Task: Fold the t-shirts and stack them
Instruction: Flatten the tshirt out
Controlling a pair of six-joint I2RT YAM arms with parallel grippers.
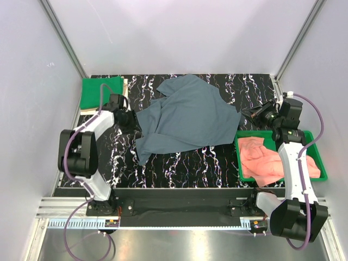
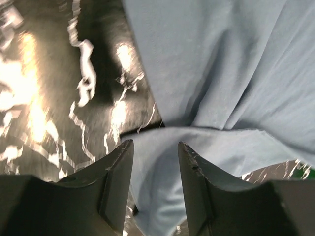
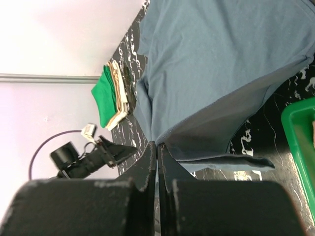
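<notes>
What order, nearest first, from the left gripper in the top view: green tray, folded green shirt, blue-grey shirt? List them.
From the left gripper:
1. blue-grey shirt, right beside it, mid-table.
2. folded green shirt, far left corner.
3. green tray, across the table on the right.

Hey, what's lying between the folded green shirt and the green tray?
The blue shirt, spread out and rumpled, covers most of the stretch between the green shirt and the tray. The top view shows it.
</notes>
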